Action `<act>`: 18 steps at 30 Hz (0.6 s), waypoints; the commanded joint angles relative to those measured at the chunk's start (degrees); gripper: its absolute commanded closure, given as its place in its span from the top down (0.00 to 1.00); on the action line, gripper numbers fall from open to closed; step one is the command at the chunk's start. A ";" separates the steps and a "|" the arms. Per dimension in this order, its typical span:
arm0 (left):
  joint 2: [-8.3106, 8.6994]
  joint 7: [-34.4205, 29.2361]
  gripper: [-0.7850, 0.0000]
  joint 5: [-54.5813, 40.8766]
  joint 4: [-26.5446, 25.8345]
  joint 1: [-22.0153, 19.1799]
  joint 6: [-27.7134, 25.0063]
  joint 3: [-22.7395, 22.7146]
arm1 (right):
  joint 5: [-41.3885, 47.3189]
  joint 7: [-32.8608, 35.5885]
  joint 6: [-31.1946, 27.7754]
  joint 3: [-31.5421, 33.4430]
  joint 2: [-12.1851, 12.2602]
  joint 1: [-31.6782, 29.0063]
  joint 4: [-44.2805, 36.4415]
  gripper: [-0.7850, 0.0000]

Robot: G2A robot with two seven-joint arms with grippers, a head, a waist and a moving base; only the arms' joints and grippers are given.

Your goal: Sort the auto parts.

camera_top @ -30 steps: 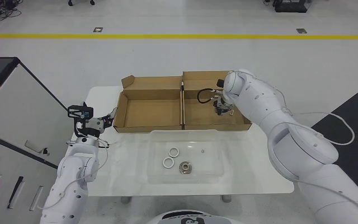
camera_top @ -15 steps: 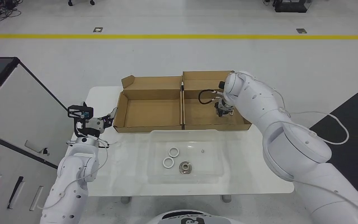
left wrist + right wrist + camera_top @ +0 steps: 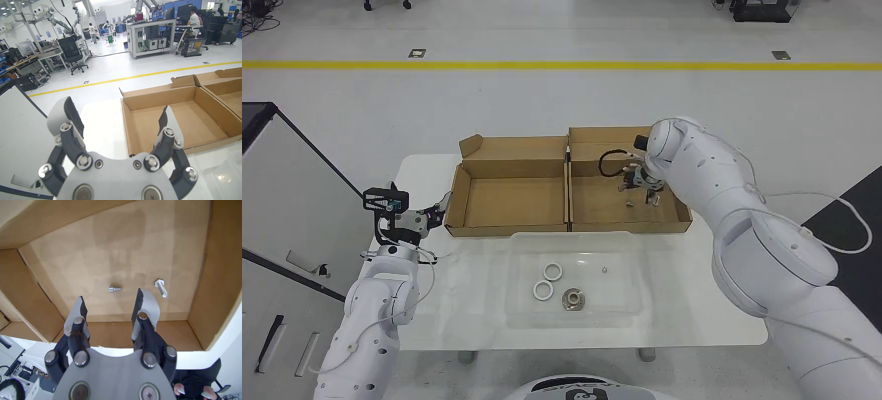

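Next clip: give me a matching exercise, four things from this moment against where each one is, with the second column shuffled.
Things:
1. round metal part
2. hex bolt
3. left gripper
4. right gripper

Places:
A. lying on the floor of the right cardboard box
B. open, beside the left cardboard box
C. in the clear tray
D. open, above the right cardboard box

Pairs: 1-C, 2-A, 3-B, 4-D

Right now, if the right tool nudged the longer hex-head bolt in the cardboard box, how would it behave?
The hex-head bolt looks like shiny metal, so it is probably rigid and dense. Lying flat on its round shank, it would likely roll, curving around its wider head.
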 commanded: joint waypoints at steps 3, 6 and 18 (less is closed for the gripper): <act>0.00 0.00 1.00 0.00 0.00 0.00 0.00 0.00 | -0.73 0.26 -3.21 0.48 0.42 1.29 -0.91 1.00; 0.00 0.00 1.00 0.00 0.00 0.00 0.00 0.00 | -1.88 0.68 -6.81 0.68 1.02 2.28 -2.09 1.00; 0.00 0.00 1.00 0.00 0.00 0.00 0.00 0.00 | -3.72 7.44 -20.28 4.52 6.44 2.63 -14.76 1.00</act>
